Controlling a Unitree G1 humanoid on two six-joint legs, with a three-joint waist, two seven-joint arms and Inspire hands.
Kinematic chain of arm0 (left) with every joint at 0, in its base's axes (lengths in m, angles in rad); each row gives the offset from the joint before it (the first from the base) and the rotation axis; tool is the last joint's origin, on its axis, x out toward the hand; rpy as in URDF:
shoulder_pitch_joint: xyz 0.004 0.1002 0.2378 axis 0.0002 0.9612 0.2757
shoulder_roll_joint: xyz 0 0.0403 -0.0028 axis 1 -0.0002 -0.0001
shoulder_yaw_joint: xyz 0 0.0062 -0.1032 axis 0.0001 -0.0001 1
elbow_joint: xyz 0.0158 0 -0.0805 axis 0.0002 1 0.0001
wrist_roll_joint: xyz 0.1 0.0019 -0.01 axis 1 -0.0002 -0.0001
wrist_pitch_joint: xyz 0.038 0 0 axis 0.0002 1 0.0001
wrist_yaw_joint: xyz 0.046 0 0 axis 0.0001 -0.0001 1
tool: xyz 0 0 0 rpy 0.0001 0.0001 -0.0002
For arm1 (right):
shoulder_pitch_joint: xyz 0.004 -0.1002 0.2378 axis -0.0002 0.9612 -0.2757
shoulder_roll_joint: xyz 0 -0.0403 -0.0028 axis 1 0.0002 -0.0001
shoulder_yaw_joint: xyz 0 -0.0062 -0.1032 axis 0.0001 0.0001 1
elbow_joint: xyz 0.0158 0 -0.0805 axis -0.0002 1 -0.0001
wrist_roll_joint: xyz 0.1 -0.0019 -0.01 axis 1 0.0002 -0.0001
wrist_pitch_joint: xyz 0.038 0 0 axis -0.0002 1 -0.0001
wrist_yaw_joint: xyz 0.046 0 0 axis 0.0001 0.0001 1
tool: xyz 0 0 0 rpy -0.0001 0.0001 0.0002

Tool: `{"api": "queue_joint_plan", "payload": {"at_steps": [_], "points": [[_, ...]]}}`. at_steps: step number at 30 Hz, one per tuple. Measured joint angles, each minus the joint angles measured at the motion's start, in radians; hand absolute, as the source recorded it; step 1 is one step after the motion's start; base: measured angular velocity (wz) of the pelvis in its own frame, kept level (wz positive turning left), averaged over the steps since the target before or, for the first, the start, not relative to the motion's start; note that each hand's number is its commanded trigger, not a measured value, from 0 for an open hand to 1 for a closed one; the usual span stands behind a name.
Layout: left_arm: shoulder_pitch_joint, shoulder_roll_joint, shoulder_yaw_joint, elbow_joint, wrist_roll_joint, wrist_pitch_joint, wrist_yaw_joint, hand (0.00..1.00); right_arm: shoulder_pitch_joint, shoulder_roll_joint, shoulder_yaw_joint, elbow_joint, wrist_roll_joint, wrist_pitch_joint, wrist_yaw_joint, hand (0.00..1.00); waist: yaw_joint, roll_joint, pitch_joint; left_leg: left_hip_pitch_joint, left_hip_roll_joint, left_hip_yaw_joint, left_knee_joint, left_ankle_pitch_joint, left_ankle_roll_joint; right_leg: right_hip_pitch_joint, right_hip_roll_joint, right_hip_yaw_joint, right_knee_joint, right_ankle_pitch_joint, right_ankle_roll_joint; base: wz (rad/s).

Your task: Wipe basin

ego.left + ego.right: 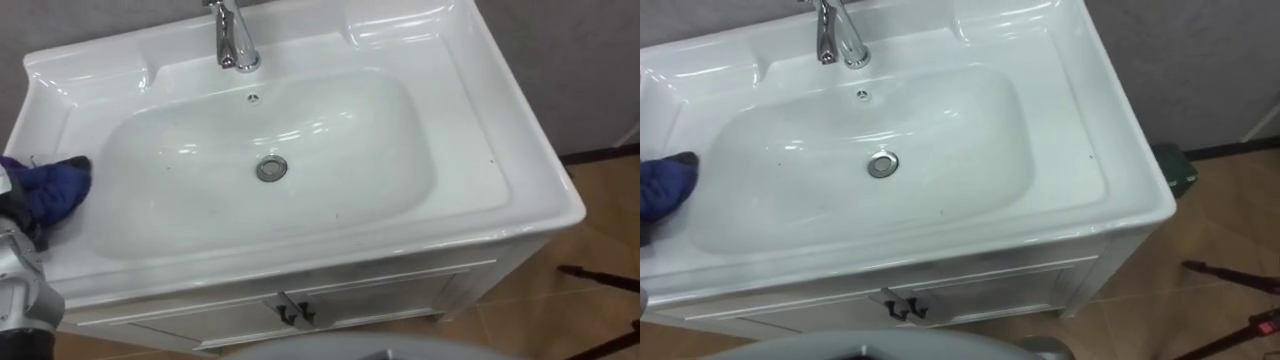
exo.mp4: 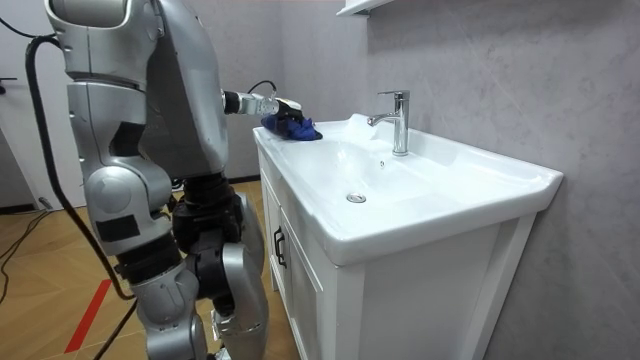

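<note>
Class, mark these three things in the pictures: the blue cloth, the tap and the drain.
blue cloth (image 1: 55,188): left eye view, middle of the bunched fabric.
tap (image 1: 233,38): left eye view, its chrome stem.
drain (image 1: 271,168): left eye view, centre of the metal ring.

grey plaster wall (image 2: 500,70), wood-look floor (image 2: 30,250), white vanity cabinet (image 2: 310,300), dark handles (image 1: 296,315)
</note>
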Motion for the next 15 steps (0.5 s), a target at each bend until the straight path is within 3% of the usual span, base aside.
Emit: {"api": "queue_joint_plan", "payload": {"at_steps": [8,15], "points": [[-0.002,-0.004,0.000,-0.017,-0.003,0.001,0.001,0.00,0.004,0.001,0.001,0.006,0.050,-0.002,-0.016,0.00,0.006,-0.002,-0.0010,0.011,0.000,-0.001,-0.009,0.000,0.000,0.008,0.000,-0.002,-0.003,0.000,0.000,0.00],[-0.016,-0.006,0.001,-0.074,-0.010,-0.002,-0.010,0.00,0.009,0.016,0.002,0.006,0.063,-0.020,-0.040,0.00,0.009,-0.016,-0.0089,-0.002,0.000,-0.003,-0.005,0.000,0.000,-0.001,0.000,-0.005,-0.001,0.000,0.000,0.01]]}}
